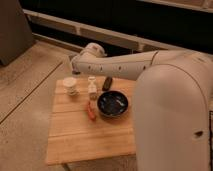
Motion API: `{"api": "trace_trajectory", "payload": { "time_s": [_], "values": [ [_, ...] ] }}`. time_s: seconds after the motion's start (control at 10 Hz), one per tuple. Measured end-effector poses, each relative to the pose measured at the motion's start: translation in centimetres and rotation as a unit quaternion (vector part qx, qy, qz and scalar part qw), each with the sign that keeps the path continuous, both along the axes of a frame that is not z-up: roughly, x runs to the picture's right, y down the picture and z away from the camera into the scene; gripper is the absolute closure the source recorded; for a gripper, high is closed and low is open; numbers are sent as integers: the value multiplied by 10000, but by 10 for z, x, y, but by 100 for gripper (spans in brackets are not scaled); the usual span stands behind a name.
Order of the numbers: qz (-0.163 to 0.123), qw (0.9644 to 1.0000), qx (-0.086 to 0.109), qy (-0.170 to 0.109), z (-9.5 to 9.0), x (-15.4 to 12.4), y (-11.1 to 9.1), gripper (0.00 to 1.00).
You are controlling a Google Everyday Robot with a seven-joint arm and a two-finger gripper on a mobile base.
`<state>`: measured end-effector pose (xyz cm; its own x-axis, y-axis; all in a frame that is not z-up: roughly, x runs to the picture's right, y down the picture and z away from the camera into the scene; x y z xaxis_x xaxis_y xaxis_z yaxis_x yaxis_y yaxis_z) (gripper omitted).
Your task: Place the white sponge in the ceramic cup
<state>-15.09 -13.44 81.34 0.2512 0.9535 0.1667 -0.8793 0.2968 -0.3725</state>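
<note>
Your gripper [75, 64], jaws pressed together, grasp unclear, hangs at twelve o'clock of the small pale cylindrical ceramic cup [70, 90]; centre over its rim.

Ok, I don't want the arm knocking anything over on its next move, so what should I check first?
1. cup upright on table: ok.
2. sponge in cup: a pale lump sits at its mouth, but cannot tell for sure.
3. gripper shut, above and behind cup, not touching it: ok.
4. gripper holding nothing: cannot tell.
5. bottle upright beside cup, apart from it: ok.
6. bowl clear of cup: ok.
</note>
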Motion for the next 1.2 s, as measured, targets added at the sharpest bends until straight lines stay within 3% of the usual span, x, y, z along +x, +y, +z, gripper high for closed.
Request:
{"api": "trace_trajectory", "payload": {
  "time_s": [0.3, 0.7, 0.9, 1.2],
  "values": [
    [131, 9997, -183, 74, 26, -4, 4, 100],
    [176, 9991, -374, -84, 49, -26, 9, 100],
    [124, 9985, -504, -181, 61, -40, 15, 100],
    [-171, 9961, -843, -219, 84, -55, 35, 100]
  ]
}}
